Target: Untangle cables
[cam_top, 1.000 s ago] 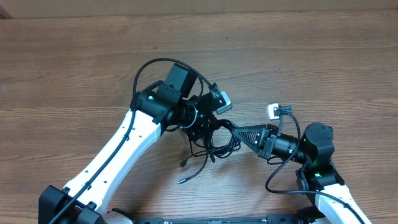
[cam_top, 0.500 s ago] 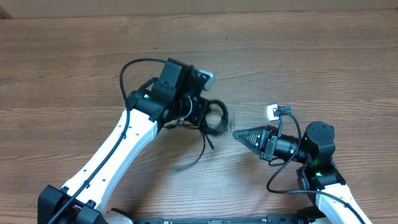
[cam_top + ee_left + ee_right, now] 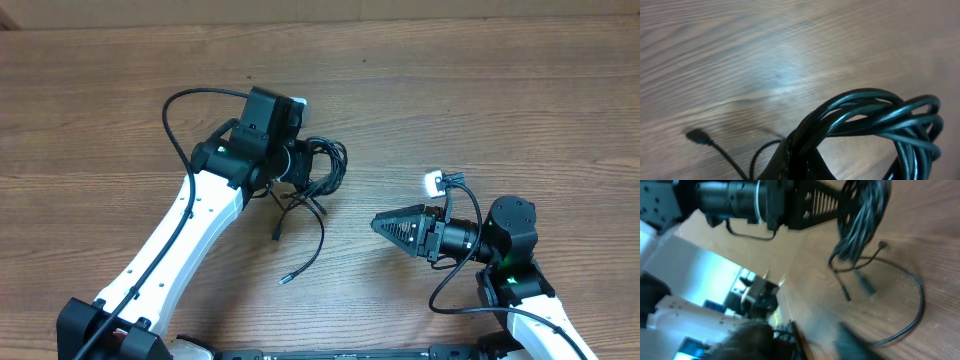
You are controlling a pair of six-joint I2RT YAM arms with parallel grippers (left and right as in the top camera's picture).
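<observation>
Right gripper: black wedge-shaped right gripper (image 3: 386,226) sits raised and level, tip pointing left at the coil of thin black flexible cables (image 3: 325,165), well apart from it, holding nothing; whether its jaws are spread cannot be told
Loose ends: tails dangle from the coil; one small plug (image 3: 284,280) hangs above the brown wood-grain table (image 3: 520,90)
Cables: looped bundle held above the table, centre-left
Handling: judged light, limp, springy, somewhat slick; best taken on a single free tail near its plug, not on the coil
Left gripper: left gripper (image 3: 303,168) has its jaws pressed together on the coil's strands, wrist rolled sideways, white arm reaching forward and right
</observation>
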